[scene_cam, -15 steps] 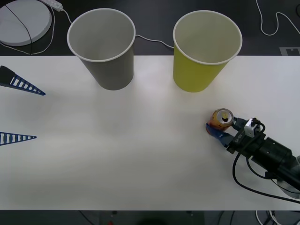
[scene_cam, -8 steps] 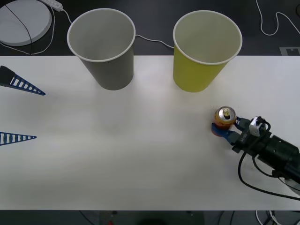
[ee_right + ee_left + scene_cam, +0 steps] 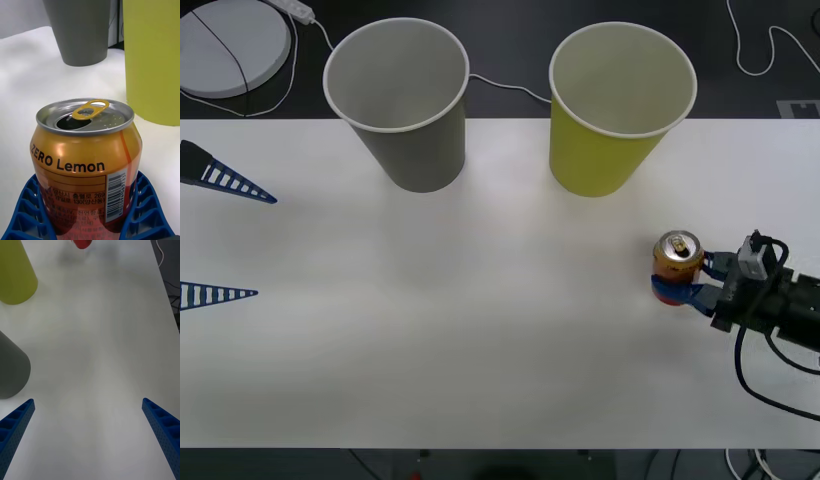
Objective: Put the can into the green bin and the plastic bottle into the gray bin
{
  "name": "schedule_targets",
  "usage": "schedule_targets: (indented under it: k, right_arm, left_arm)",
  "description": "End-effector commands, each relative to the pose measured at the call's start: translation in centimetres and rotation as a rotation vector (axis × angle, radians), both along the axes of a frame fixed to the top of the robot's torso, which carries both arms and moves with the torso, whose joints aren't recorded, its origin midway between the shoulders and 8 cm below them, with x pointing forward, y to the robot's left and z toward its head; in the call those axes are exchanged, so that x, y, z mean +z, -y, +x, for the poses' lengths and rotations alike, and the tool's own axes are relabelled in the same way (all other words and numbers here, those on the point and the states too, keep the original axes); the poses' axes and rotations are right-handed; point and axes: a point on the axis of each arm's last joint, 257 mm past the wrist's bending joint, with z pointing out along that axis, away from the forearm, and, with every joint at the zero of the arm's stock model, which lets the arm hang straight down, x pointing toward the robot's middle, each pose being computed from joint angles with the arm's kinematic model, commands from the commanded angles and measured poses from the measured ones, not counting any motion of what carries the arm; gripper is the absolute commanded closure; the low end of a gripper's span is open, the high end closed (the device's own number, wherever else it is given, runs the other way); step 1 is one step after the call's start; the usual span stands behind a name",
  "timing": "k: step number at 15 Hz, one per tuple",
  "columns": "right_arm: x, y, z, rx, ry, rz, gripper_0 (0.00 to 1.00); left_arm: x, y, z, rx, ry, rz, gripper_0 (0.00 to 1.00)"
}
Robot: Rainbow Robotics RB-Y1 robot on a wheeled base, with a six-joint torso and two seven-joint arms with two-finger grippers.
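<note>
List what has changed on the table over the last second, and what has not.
The right tool, shut on the can, has carried it to the robot's right and up off the table, upright. The green bin, gray bin and the open left tool stayed put.

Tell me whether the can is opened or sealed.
Opened: the can shows a dark hole in its top under the lifted tab, held upright in the right gripper.

The right claw (image 3: 683,283) reaches in from the right edge, fingers clamped; the left claw (image 3: 225,235) waits at the left edge, fingers spread wide.
</note>
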Motion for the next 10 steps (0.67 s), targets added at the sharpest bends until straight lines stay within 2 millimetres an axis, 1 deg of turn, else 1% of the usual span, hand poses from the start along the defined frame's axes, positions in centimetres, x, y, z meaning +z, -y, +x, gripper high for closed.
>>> schedule_targets:
  k: [1, 2, 6, 10]
  right_arm:
    - [1.9, 0.6, -1.5, -0.014, -0.093, -0.049, 1.00]
    - [2.9, 1.0, -2.1, -0.025, -0.128, -0.068, 1.00]
    - [6.0, 1.8, -2.8, -0.052, -0.226, -0.093, 1.00]
    - [10.1, 3.4, -3.5, -0.090, -0.315, -0.143, 1.00]
  left_arm:
    - [0.0, 0.0, 0.0, 0.000, 0.000, 0.000, 0.00]
    - [0.0, 0.0, 0.0, 0.000, 0.000, 0.000, 0.00]
    - [0.0, 0.0, 0.0, 0.000, 0.000, 0.000, 0.00]
    - [0.0, 0.0, 0.0, 0.000, 0.000, 0.000, 0.00]
